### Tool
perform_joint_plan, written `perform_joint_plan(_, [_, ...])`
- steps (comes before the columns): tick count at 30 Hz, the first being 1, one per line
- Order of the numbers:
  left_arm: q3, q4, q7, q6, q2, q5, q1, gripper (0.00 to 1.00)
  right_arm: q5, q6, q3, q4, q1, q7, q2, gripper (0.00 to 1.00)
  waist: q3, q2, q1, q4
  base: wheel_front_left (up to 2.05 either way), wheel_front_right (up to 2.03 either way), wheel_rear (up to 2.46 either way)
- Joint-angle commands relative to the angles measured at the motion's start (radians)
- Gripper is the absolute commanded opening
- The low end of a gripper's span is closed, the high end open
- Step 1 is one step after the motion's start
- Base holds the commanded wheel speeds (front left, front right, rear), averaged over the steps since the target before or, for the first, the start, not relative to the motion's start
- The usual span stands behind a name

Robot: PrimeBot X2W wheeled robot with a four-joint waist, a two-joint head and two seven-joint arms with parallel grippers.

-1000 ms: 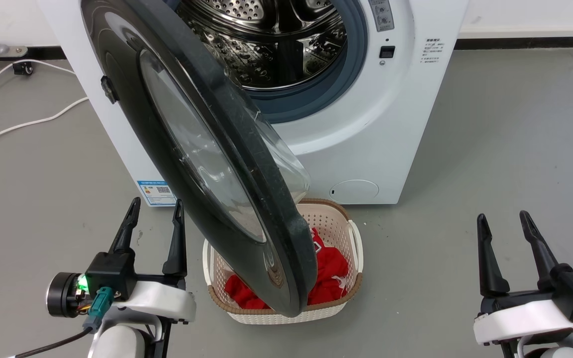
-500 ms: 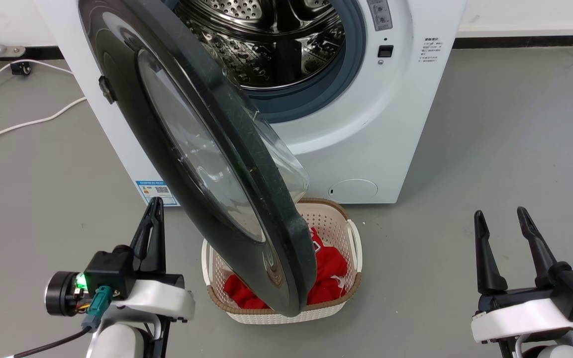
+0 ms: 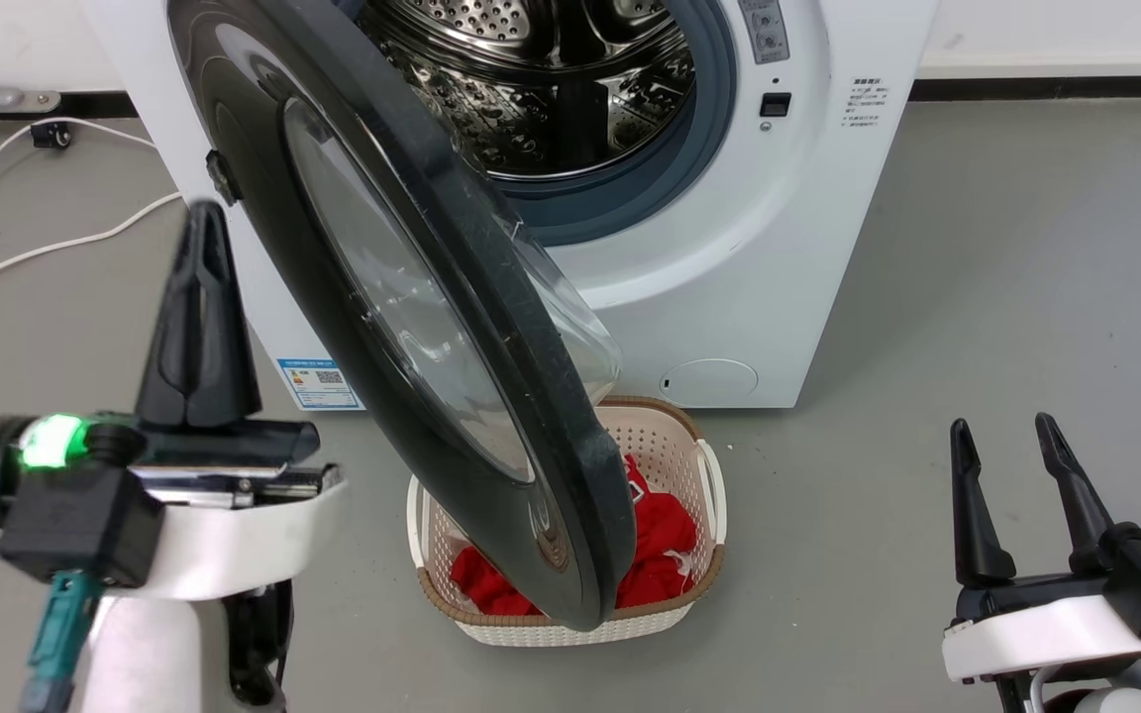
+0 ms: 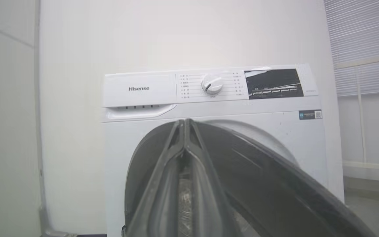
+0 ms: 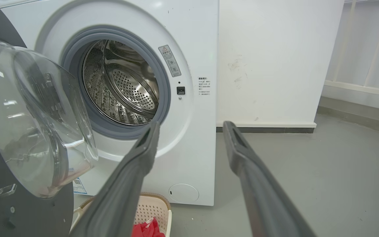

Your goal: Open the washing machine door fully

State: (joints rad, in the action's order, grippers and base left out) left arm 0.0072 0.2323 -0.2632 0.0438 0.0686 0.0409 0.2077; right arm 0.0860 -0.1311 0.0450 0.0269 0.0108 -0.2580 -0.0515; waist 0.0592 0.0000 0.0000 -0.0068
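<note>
With the washing machine door just right of the pressed-together left end effector, a glancing push could slip off.

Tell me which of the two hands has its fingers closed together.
The left hand, beside the washing machine door; the right hand has its fingers spread apart.

Floor: smooth matte grey. Wall: plain white, with a few brownish marks. A black skirting strip runs along the wall foot, with a white ledge just above it. White cables loop across the floor at far left, near a small black plug block. Window blinds on the right have pale horizontal slats. Light is even and soft.
</note>
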Motion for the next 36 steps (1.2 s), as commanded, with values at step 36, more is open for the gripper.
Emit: perform_joint_plan(36, [-0.76, -0.011, 0.204, 0.084, 0.113, 0.181, -0.099, 0.0, 0.033, 0.001, 0.0, 0.007, -0.022, -0.006, 0.002, 1.0, 0.004, 0.0, 0.0, 0.006, 0.0, 0.0, 0.0])
